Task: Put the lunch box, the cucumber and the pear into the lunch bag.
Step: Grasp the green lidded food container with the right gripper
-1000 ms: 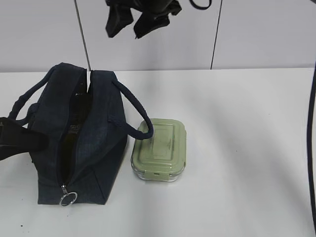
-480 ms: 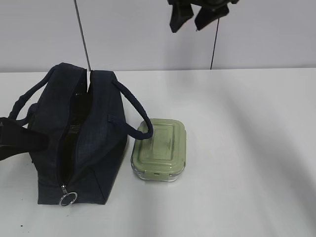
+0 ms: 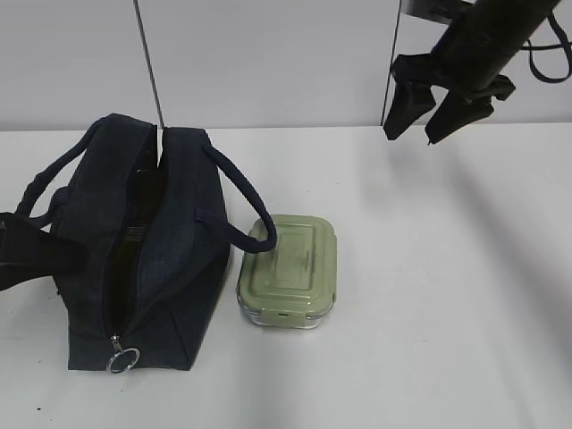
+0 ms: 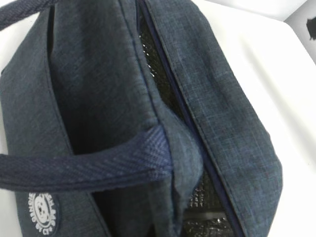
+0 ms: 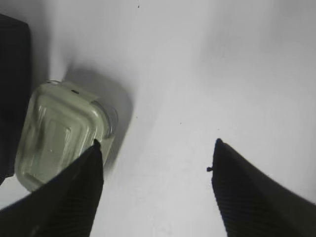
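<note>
Exterior view: right gripper [image 3: 432, 125] up in the air at upper right, black jaws spread apart, nothing between them; well below it and off to its left, the small clear glass lunch box with pale sage-green clip lid [image 3: 290, 271] sits flat on the white table [image 3: 447, 313]; further left of that, just beside the box, the boxy dark navy fabric lunch bag [image 3: 174, 241], top zipper open, one looped handle draped onto the box lid, silver ring pull [image 3: 122, 359] at its near end; left arm shows only as a dark shape at the bag's left side. Left wrist view: lunch bag [image 4: 98, 89] fills the frame right under the camera, mouth parted, handle strap across; fingers not visible, left gripper closed. Right wrist view: open fingers [image 5: 64, 197] frame bare table, lunch box [image 5: 59, 133] below, at the left finger's tip. Cucumber and pear not seen in any view
</note>
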Available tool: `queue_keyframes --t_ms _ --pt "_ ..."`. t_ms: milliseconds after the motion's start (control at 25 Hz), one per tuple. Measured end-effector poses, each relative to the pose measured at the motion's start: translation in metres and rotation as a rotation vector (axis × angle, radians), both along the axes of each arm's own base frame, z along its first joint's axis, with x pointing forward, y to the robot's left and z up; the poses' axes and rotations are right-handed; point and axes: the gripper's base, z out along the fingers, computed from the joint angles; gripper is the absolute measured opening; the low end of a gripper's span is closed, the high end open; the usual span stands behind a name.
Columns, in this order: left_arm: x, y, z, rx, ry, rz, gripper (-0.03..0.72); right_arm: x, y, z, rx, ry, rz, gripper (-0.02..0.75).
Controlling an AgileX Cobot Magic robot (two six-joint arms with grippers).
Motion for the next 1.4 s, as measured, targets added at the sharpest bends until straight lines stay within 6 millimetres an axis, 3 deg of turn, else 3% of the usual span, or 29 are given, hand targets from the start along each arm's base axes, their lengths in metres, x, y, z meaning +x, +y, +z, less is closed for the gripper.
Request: queue_keyframes --t_ms 200,800,1400 --pt "0.000 0.000 0.000 0.000 0.000 0.000 -0.016 -0.008 -0.016 -0.013 0.125 0.027 0.020 0.531" --pt "0.000 0.000 0.000 0.001 0.000 0.000 -0.016 -0.055 0.005 -0.089 0.451 0.140 0.179 0.531" --pt "0.000 0.000 0.000 0.000 0.001 -0.002 -0.016 -0.057 0.008 -0.092 0.500 0.090 0.201 0.531"
